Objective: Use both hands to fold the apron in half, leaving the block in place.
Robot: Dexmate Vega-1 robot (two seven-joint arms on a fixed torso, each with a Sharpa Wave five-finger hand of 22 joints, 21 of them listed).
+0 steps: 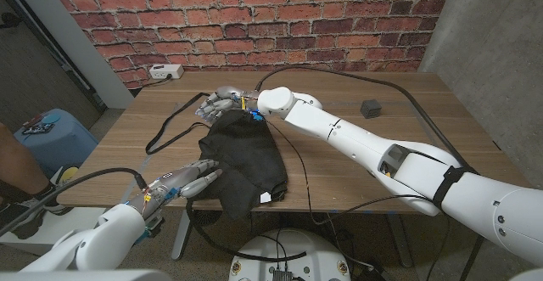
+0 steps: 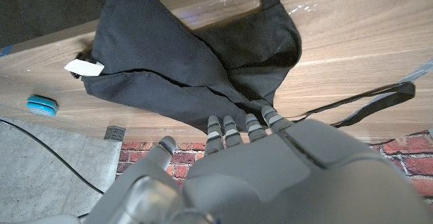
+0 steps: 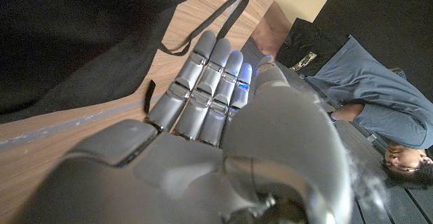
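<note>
At frame centre, black apron (image 1: 242, 162) lies bunched on table (image 1: 356, 158); left robot hand (image 1: 188, 182) and right robot hand (image 1: 222, 101) released, fingers extended at its edges; block (image 1: 371, 108) upper right.

A red brick wall (image 1: 254, 18) runs across the back, with a grey concrete wall (image 1: 488, 35) standing at the right. In front sits the wooden table (image 1: 339, 154), pale and grainy. A white power strip (image 1: 165, 71) lies at its far left corner, just below the bricks. Off to the left there's a blue stool (image 1: 55, 132) on the grey floor (image 1: 110, 115). Black cables (image 1: 424, 111) trail over the tabletop. Light is even and soft.
</note>
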